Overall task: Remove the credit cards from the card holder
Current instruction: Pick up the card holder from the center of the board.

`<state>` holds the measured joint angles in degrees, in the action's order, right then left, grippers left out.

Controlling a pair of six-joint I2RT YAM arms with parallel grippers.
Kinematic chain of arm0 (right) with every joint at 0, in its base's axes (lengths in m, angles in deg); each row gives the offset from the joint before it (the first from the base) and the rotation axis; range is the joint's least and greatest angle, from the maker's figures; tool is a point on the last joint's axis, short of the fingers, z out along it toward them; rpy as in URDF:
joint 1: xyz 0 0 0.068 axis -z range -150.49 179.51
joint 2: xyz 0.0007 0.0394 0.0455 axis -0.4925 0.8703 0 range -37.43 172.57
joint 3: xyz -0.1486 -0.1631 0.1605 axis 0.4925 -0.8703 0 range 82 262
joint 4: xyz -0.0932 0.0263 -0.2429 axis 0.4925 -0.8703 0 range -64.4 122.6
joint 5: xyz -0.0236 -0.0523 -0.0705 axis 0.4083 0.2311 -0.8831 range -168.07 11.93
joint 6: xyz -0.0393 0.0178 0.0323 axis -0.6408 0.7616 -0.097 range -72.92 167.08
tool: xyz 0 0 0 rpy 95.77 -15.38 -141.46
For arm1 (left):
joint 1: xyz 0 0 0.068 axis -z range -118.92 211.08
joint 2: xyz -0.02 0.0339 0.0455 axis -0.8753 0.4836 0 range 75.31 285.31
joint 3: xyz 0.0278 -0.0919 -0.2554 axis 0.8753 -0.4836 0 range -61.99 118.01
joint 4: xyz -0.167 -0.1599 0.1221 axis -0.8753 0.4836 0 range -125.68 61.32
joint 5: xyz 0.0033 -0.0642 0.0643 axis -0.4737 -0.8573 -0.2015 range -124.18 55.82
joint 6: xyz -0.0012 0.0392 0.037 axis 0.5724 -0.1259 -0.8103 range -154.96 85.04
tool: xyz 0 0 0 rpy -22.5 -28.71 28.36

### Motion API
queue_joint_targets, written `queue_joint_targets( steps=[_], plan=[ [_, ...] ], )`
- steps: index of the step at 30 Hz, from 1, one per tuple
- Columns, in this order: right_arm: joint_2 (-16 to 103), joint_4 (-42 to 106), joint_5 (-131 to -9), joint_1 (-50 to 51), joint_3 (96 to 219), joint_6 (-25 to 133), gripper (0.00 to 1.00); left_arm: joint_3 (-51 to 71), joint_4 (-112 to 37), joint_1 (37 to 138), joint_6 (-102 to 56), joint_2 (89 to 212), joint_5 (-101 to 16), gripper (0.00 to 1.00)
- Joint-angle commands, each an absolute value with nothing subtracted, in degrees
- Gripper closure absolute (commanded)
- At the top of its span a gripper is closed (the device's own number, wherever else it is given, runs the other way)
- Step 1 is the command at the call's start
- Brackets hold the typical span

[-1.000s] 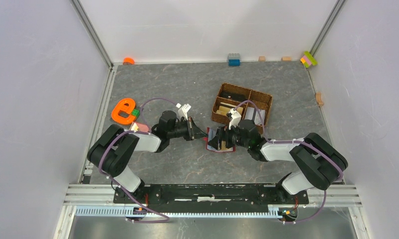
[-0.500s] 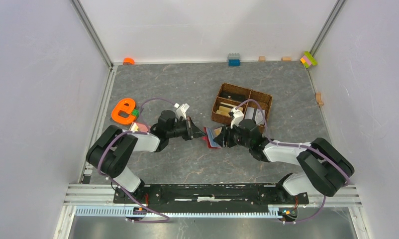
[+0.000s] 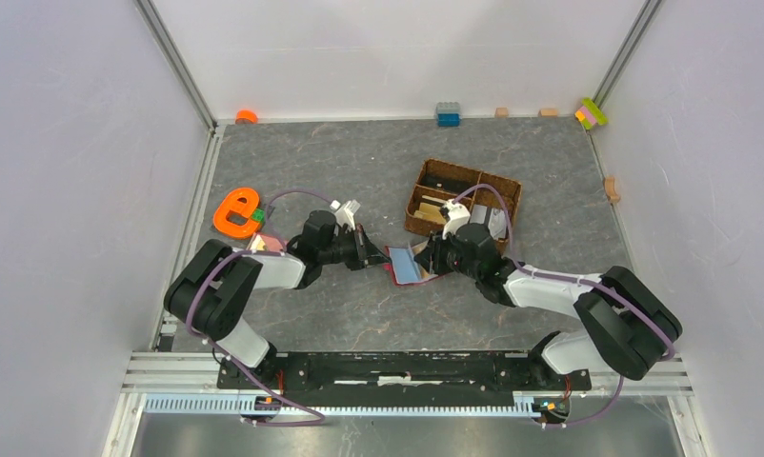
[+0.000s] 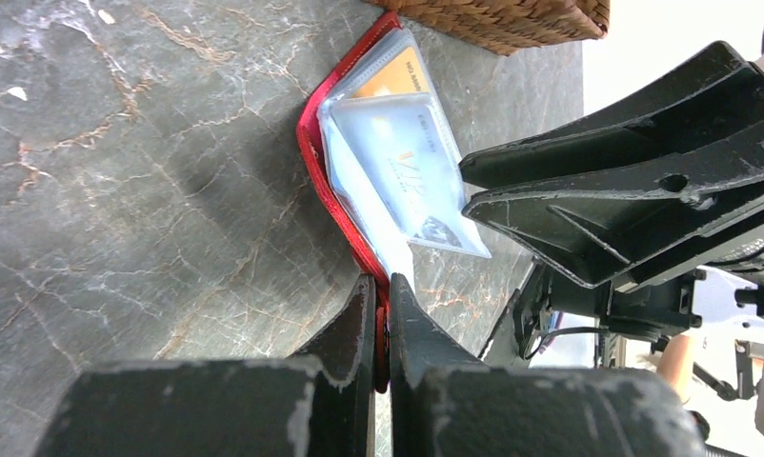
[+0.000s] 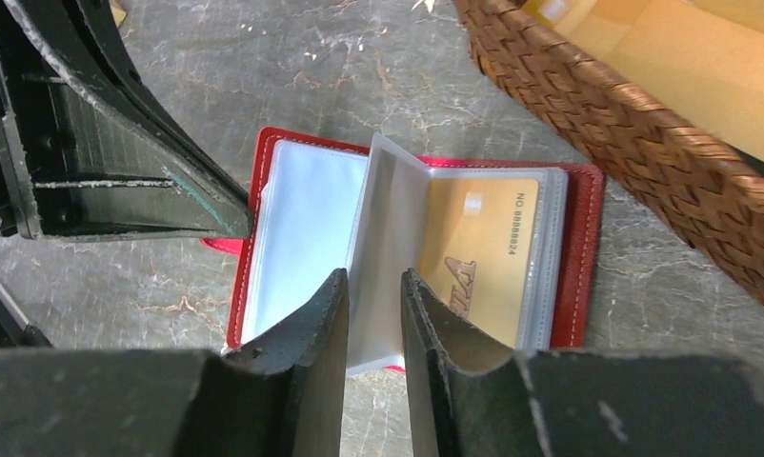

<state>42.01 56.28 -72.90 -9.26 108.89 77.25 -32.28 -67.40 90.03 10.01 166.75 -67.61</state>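
Observation:
The red card holder [image 3: 404, 265] is held open just above the table between the two arms. My left gripper [image 4: 380, 283] is shut on the edge of its red cover [image 4: 332, 190]. In the clear sleeves sit credit cards: an orange-tan one [image 5: 478, 257] and a pale blue-white one [image 4: 407, 171]. My right gripper [image 5: 373, 278] straddles one upright clear sleeve [image 5: 390, 219]. Its jaws stand narrow, with a gap still showing, and do not pinch the sleeve. The left gripper's fingers [image 5: 121, 171] show at the upper left of the right wrist view.
The brown wicker basket [image 3: 507, 190] stands just behind the right gripper, its wall [image 5: 626, 124] close to the holder. An orange letter shape [image 3: 235, 211] lies left of the left arm. Small blocks, one blue [image 3: 447, 114], line the back wall.
My right gripper's jaws have narrowed from wide open to a small gap around a sleeve. The holder's pages now show pale blue from above. The left gripper has kept its hold.

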Motion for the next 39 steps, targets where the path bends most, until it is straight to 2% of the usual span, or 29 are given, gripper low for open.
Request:
queue_joint_targets(
  steps=[1, 2, 5, 10, 14, 17, 20, 24, 29, 33, 39],
  plan=[
    [43.5, 49.82, -81.13, -7.83, 109.42, 76.53, 0.7, -29.54, -63.23, 89.77, 7.33, 167.14, -65.26, 0.98],
    [43.14, 50.22, -81.04, -7.6, 109.0, 76.62, 0.69, -29.14, -62.5, 89.76, 7.11, 167.44, -64.92, 0.98],
    [42.19, 52.5, -78.71, -6.63, 107.62, 77.08, 0.58, -28.2, -59.68, 89.78, 6.24, 168.03, -63.73, 0.98],
    [41.69, 52.93, -78.2, -5.11, 106.82, 77.7, 0.51, -26.42, -52.85, 89.64, 3.68, 167.62, -59.59, 0.98],
    [42.08, 57.17, -71.78, -4.44, 105.55, 78.32, 0.45, -26.07, -52.13, 89.65, 3.28, 167.89, -59.23, 0.98],
    [43.43, 62.24, -66.21, -4.24, 104.36, 79.36, 0.44, -25.81, -52.11, 89.65, 3.25, 168.44, -59.57, 0.98],
    [44.58, 64.84, -63.15, -3.96, 103.89, 79.79, 0.48, -25.61, -52.04, 89.7, 3.22, 168.8, -59.78, 0.98],
    [44.41, 65.97, -62.67, -3.82, 103.39, 80.13, 0.49, -25.34, -51.76, 89.65, 3.21, 169.21, -59.76, 0.97],
    [43.31, 66.39, -63.04, -3.3, 102.57, 80.58, 0.46, -25.36, -52.31, 89.6, 3.39, 169.22, -60.45, 0.96],
    [41.4, 69.05, -63.29, -2.5, 100.4, 81.87, 0.36, -25.47, -52.46, 89.48, 3.45, 169.05, -60.55, 0.96],
    [44.91, 75.78, -56.21, -2.14, 99.77, 85.35, 0.38, -25.35, -52.46, 89.51, 3.54, 169.15, -60.73, 0.95]
  ],
)
